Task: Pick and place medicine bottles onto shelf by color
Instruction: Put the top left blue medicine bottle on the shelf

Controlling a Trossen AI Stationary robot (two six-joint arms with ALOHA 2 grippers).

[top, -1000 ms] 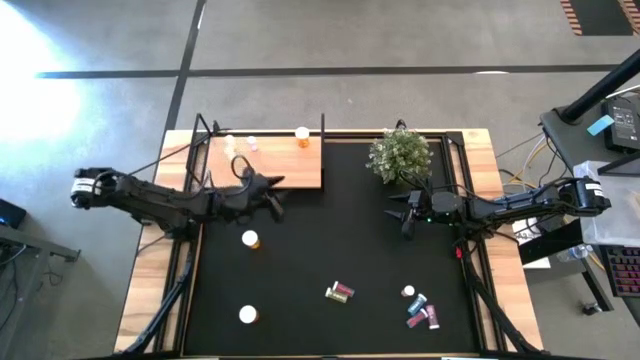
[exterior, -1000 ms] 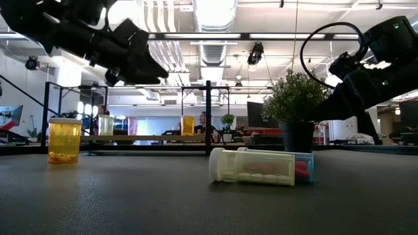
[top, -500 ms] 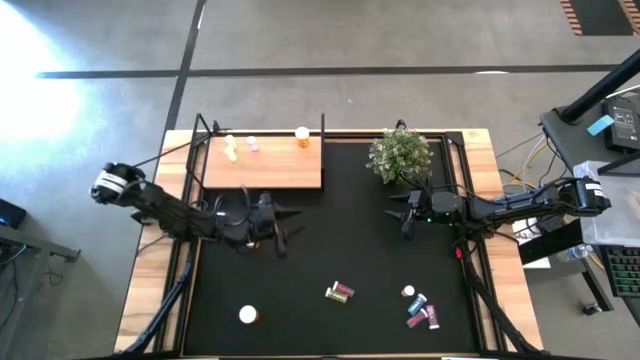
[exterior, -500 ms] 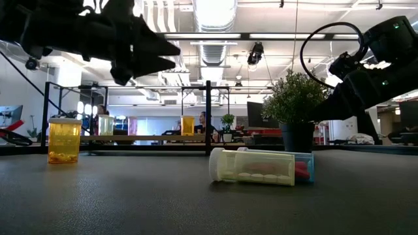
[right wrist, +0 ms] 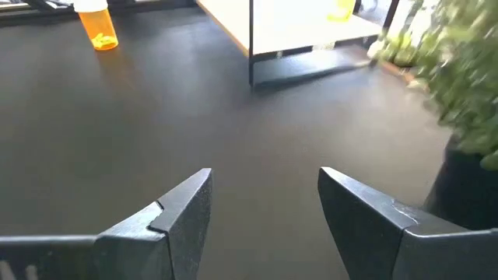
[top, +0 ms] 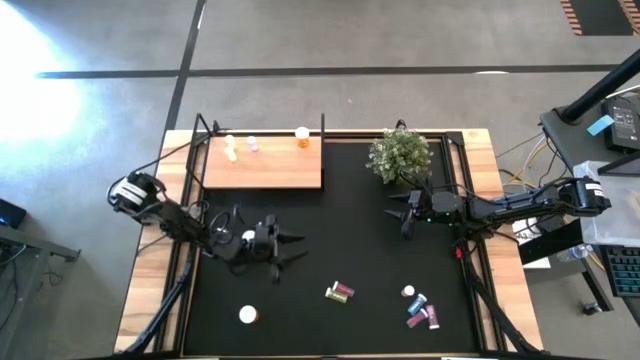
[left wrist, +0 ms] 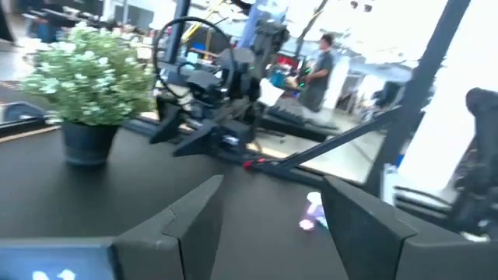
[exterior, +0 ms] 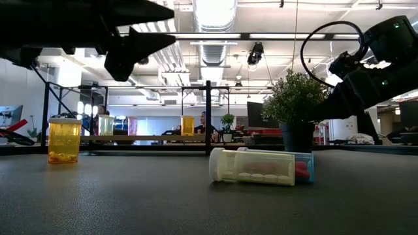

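Note:
My left gripper (top: 297, 246) (left wrist: 272, 180) hangs open above the black mat, pointing toward the table's right edge, with nothing between its fingers. A white-capped orange bottle (top: 247, 237) stands under its wrist. Another orange bottle (top: 247, 314) stands near the front edge. Several bottles lie at the front right: a pink one (top: 340, 292) and a small cluster (top: 418, 308). The shelf (top: 262, 165) at the far left carries four bottles (top: 231, 148) (top: 252, 145) (top: 302, 135). My right gripper (top: 400, 210) (right wrist: 264, 173) waits open beside the plant.
A potted green plant (top: 400, 155) stands at the far right, close to my right gripper. Thin black posts (top: 322, 130) rise from the shelf's edges. In the low view a yellowish bottle (exterior: 251, 166) lies on its side in front of another. The mat's middle (top: 340, 230) is bare.
My left gripper has swung away from the shelf's near edge toward the table's near edge and a little to the right, tipping up until it points about level. It now hangs over the orange bottle on the mat. Its fingers stayed open. No bottle has moved.

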